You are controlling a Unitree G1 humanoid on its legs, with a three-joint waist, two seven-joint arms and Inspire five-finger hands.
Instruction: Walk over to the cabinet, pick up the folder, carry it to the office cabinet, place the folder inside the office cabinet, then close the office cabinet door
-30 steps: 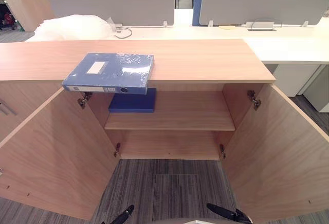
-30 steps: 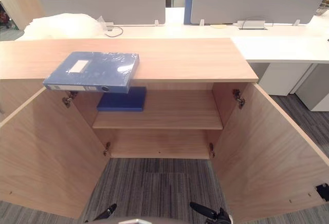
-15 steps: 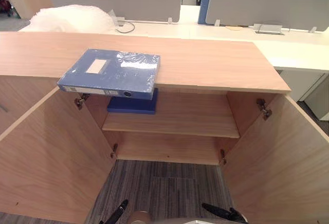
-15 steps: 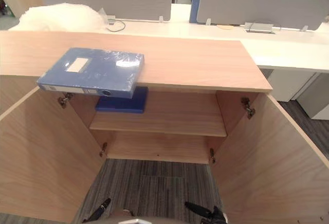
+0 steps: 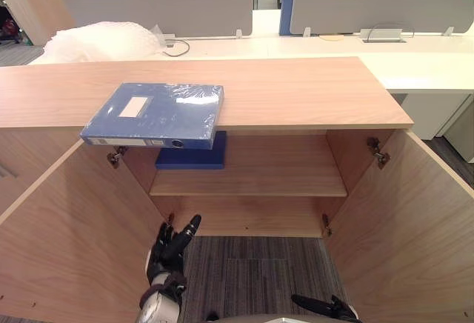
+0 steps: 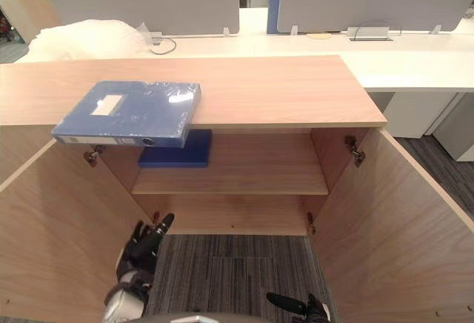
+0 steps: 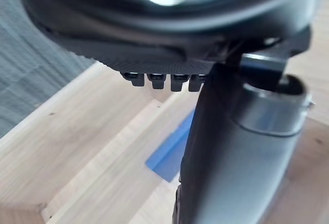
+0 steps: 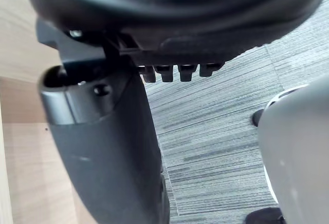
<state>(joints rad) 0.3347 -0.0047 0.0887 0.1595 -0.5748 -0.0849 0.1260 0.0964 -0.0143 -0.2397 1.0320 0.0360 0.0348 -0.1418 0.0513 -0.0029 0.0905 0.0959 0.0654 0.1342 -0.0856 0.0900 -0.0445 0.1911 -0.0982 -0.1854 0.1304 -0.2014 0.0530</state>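
Note:
A blue folder (image 5: 155,113) in clear wrap lies flat on the wooden cabinet top (image 5: 296,90), its spine overhanging the front edge at the left. A second blue folder (image 5: 191,158) lies on the upper shelf (image 5: 259,175) inside, just below the first; a corner of it (image 7: 172,152) shows past my left thumb. Both cabinet doors stand wide open. My left hand (image 5: 172,245) is raised in front of the lower left of the opening, fingers straight, holding nothing. My right hand (image 5: 322,308) hangs low at the bottom edge over the carpet, fingers relaxed and empty.
The open left door (image 5: 67,234) and right door (image 5: 407,227) flank the space in front of the shelves. Behind the cabinet runs a white desk (image 5: 415,64) with grey divider screens (image 5: 159,8) and a heap of bubble wrap (image 5: 100,40). Grey striped carpet (image 5: 252,278) covers the floor.
My left hand has risen from the bottom edge to the level of the lower shelf. The camera has shifted slightly; the folders and doors have stayed put.

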